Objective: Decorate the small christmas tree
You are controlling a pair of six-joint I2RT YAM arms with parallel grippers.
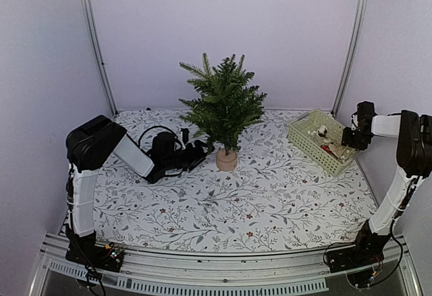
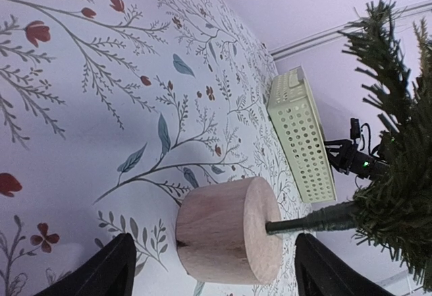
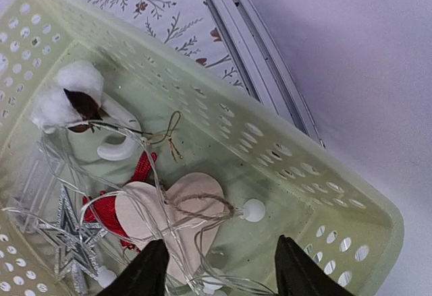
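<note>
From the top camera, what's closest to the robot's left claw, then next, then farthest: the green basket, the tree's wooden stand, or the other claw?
1. The wooden stand, just right of the left gripper, under the small christmas tree.
2. The green basket, far over on the right.
3. The right gripper, over the basket's right end.

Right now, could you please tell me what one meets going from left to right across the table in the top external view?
left end effector → small christmas tree → pale green basket → right end effector, over the basket's right end.
</note>
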